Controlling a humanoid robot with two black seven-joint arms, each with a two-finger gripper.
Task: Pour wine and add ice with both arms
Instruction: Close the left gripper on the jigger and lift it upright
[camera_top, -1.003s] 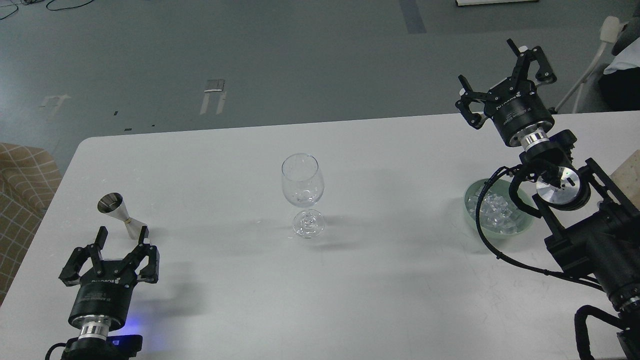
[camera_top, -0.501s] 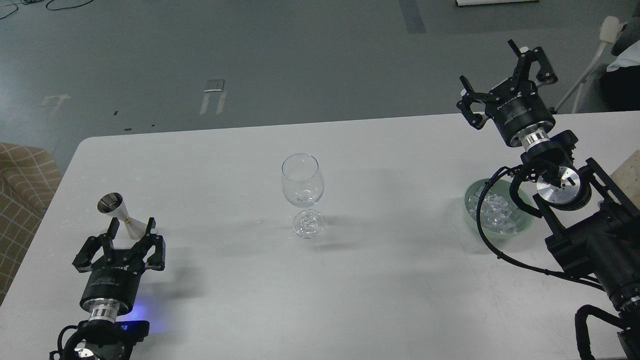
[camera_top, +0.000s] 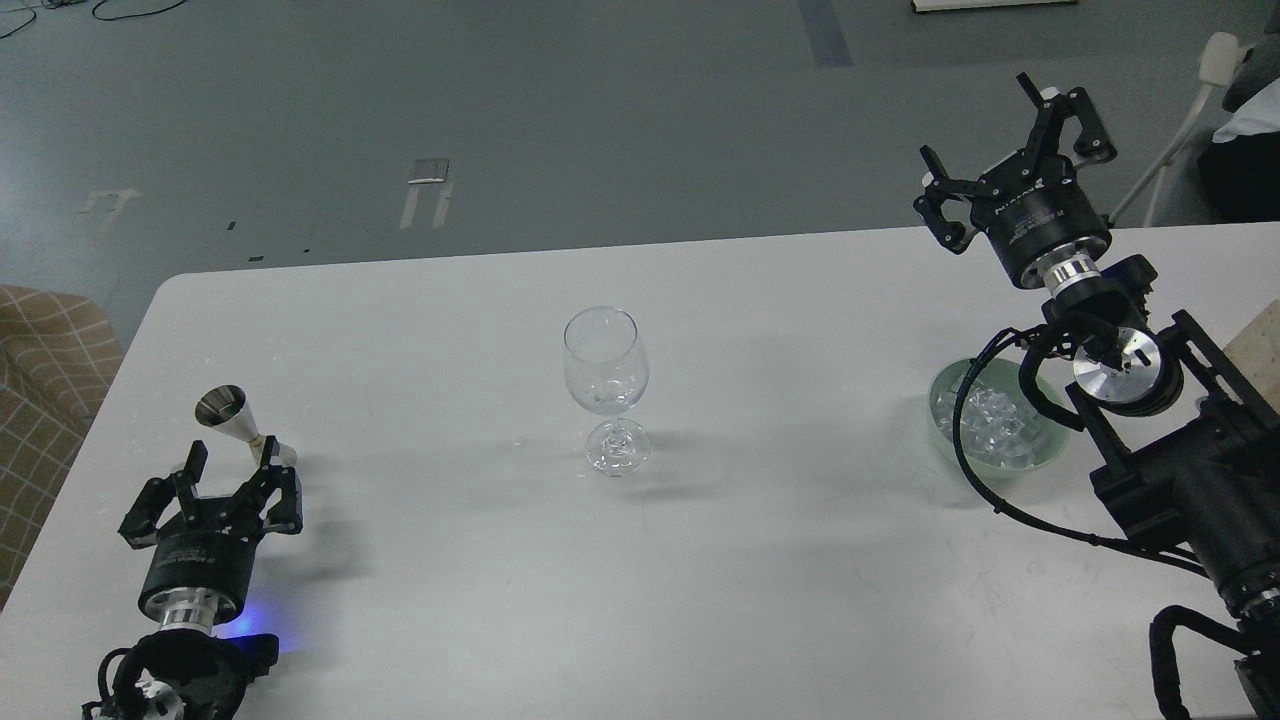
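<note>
A clear wine glass (camera_top: 605, 375) stands upright at the table's middle. I cannot make out wine in it. A steel jigger (camera_top: 238, 425) stands tilted at the near left, its inside dark. My left gripper (camera_top: 232, 465) is open just in front of the jigger, with its right finger over the jigger's lower end. Ice cubes (camera_top: 995, 425) fill a pale green bowl (camera_top: 940, 398) at the right. My right gripper (camera_top: 985, 130) is open and empty, raised above and behind the bowl. The right arm's cable and joint hide part of the bowl.
The white table (camera_top: 780, 560) has its far edge just behind the right gripper. A checked chair (camera_top: 50, 350) stands off the left edge. A pale wooden block (camera_top: 1262, 340) lies at the right edge. A white chair frame (camera_top: 1180, 140) stands beyond the far right corner.
My left gripper moved forward toward the jigger, then shifted left, still open. My right gripper stayed still. The glass, jigger and bowl stayed put.
</note>
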